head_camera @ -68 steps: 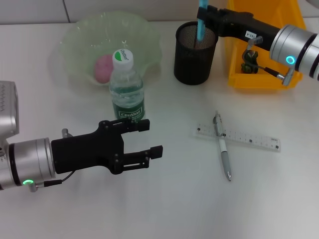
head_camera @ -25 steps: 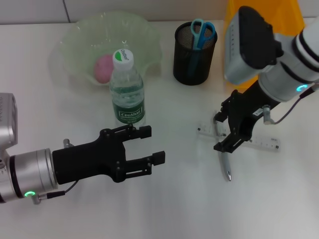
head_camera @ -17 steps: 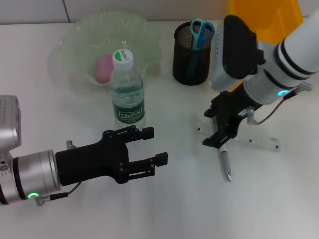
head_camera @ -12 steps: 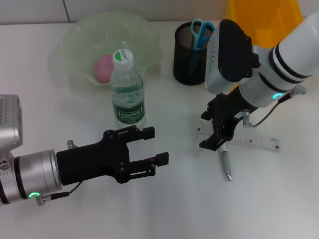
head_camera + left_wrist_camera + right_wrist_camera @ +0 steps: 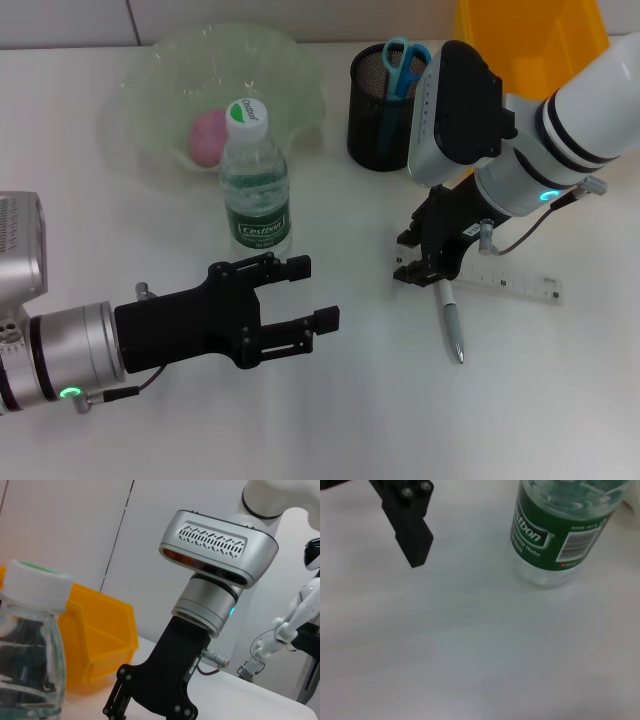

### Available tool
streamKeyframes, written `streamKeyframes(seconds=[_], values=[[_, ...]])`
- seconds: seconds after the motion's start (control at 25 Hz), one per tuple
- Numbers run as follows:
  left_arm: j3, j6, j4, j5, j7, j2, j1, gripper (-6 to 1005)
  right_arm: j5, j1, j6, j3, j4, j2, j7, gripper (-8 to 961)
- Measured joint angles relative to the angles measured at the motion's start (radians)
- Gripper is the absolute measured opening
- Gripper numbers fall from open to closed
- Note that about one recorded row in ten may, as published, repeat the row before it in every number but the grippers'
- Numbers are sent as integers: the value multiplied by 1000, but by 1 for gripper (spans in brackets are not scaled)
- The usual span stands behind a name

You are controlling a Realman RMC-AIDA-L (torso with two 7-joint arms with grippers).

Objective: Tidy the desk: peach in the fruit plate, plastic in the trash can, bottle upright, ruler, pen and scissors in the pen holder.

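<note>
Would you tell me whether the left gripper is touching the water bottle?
Apart: in the head view, the left gripper is in front of the water bottle, not against it.

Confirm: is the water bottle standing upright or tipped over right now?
Upright. The bottle stands on its base on the desk, white cap on top, in front of the fruit plate; neither gripper touches it.

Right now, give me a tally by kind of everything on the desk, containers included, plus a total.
Fruit: 1, peach
Bottles: 1, bottle
Stationery: 3, scissors, pen, ruler
Containers: 3, fruit plate, pen holder, yellow bin
Other: 1, dark green item
Total: 9
</note>
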Motion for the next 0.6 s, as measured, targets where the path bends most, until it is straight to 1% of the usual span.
streamKeyframes(seconds=[0.2, 0.32, 0.36, 0.4, 0.48, 0.6], values=[[0, 0, 0, -1, 2, 0, 2, 756, 14, -12, -9, 8, -15, -2, 0, 488], [0, 0, 0, -1, 2, 0, 2, 755, 15, -47, -26, 17, -75, -4, 5, 379], [0, 2, 2, -2, 0, 1, 2, 755, 17, -85, -49, 49, -146, -5, 7, 378], [0, 3, 3, -2, -1, 1, 2, 755, 17, -85, -49, 49, -146, -5, 7, 378], [0, 5, 6, -2, -1, 1, 2, 755, 31, -119, -81, 100, -216, -5, 7, 377], [0, 9, 9, -2, -2, 2, 2, 756, 92, -178, -138, 228, -334, -8, 5, 376]])
